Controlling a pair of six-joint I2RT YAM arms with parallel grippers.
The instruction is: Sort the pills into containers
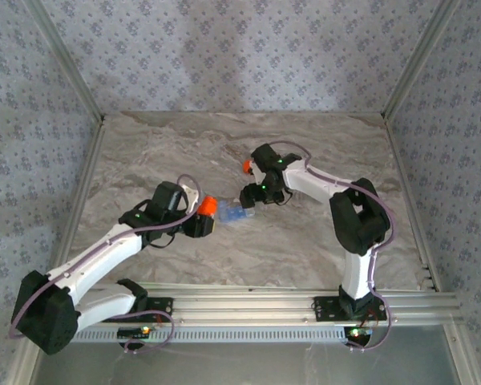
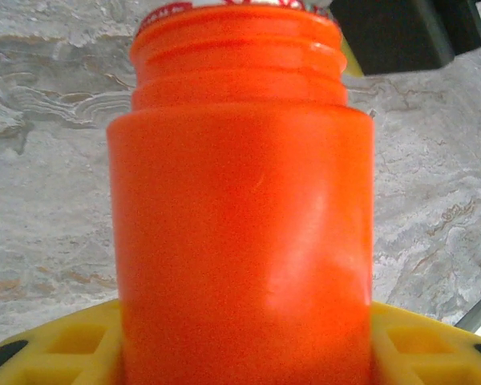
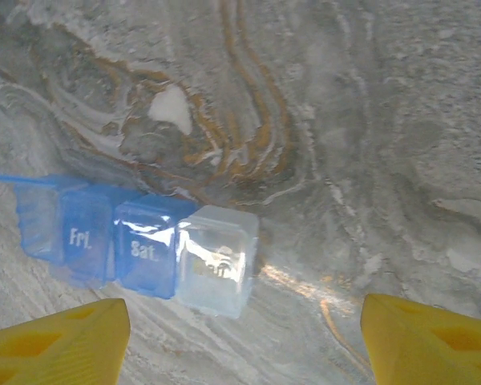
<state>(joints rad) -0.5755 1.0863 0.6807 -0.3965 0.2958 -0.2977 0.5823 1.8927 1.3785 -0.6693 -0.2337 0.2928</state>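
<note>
From above, the left gripper (image 1: 200, 215) has its jaws closed on the orange bottle (image 1: 207, 206), near the middle of the table (image 1: 144, 152). The mouth of the bottle points to the right, toward the blue pill organizer (image 1: 234, 212), which lies on the table just beside it. The right gripper (image 1: 250, 196) hangs at the other end of the organizer. A small red-orange cap (image 1: 246, 166) lies farther back, beside the right arm.

In the left wrist view, the orange bottle (image 2: 240, 224) sits between two yellow fingers (image 2: 60, 345) that press on its sides. Its threaded neck is uncovered.

In the right wrist view, the pill organizer (image 3: 144, 245) lies on the marbled table (image 3: 369, 120). It has blue compartments marked "Fri." and "Sat." and a clear one at the end. The right jaws are wide open, and their yellow fingertips (image 3: 56, 341) touch nothing.
</note>
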